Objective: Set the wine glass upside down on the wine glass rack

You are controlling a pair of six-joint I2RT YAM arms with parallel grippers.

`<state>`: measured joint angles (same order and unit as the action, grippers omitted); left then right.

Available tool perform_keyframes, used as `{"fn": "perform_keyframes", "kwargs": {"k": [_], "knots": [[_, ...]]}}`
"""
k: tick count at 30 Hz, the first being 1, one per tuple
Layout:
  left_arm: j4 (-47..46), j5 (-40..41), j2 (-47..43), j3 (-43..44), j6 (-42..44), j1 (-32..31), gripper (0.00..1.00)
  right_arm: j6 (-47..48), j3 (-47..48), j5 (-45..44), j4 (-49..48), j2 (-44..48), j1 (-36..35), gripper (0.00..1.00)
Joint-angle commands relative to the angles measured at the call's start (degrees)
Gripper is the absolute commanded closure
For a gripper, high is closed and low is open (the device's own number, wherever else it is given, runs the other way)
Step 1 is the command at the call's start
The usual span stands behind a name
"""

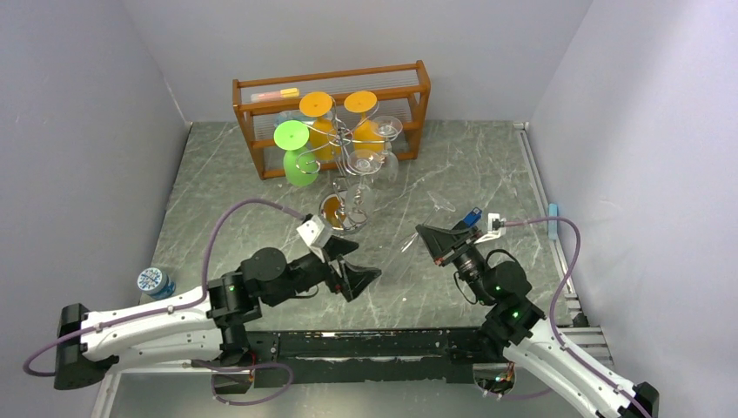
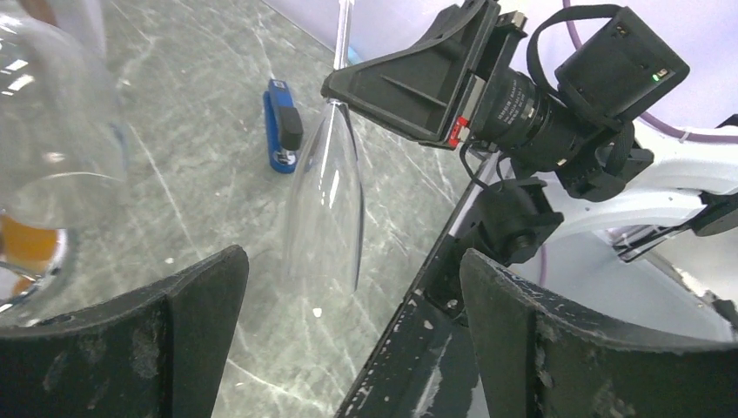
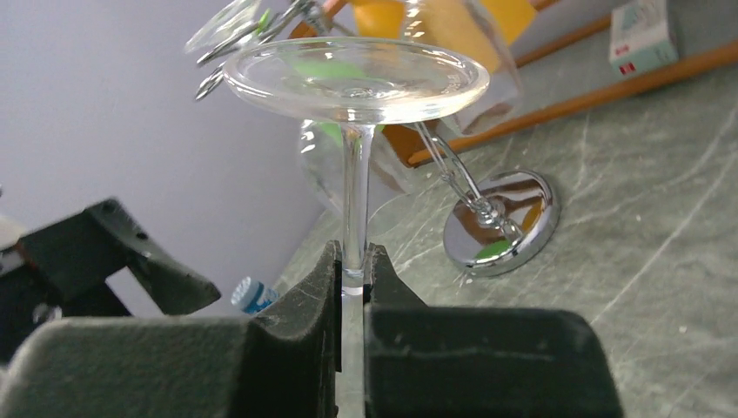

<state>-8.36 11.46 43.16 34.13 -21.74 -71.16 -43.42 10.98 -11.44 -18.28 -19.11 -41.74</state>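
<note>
Top view: your left gripper (image 1: 357,261) has its fingers spread wide with nothing in them. The right gripper (image 1: 426,233) sits at its 3 o'clock, pinching the wine glass (image 1: 438,203) by the stem. The rack (image 1: 348,161) is at 12 o'clock, in front of the wooden shelf (image 1: 419,87).

Left wrist: the wine glass (image 2: 326,205) hangs bowl down from the right gripper (image 2: 348,87), with a blue stapler (image 2: 283,126) at its 11 o'clock.

Right wrist: the fingers (image 3: 305,305) are clamped on the stem, foot up. The rack base (image 3: 500,222) is at 3 o'clock.
</note>
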Motion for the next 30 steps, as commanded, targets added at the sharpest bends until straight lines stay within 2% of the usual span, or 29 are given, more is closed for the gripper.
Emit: {"fn": "perform_keyframes", "kwargs": {"k": [1, 6, 13, 16, 19, 30], "knots": [[-4.8, -3.28, 4.7, 3.73, -6.53, -0.3, 0.07, 12.64, 3.32, 9.94, -5.76, -0.22, -0.29, 1.0], [-10.43, -5.09, 8.74, 5.94, -7.13, -0.3, 0.08, 17.58, 6.32, 21.97, -6.96, -2.56, -0.28, 1.0], [-19.49, -2.14, 8.87, 5.02, -6.71, -0.3, 0.04, 15.66, 5.52, 34.5, -15.57, -5.58, -0.33, 1.0], [-22.74, -1.88, 9.55, 4.65, -6.21, -0.3, 0.06, 15.07, 5.92, 38.28, -17.58, -7.35, -0.3, 1.0], [-21.91, -1.09, 10.97, 6.08, -6.51, -0.3, 0.11, 14.31, 6.56, 40.75, -19.59, -8.78, -0.31, 1.0], [-23.67, -6.44, 15.4, 7.37, -6.15, -0.3, 0.44, 10.3, 6.33, 43.92, -26.31, -11.66, -0.28, 1.0]]}}
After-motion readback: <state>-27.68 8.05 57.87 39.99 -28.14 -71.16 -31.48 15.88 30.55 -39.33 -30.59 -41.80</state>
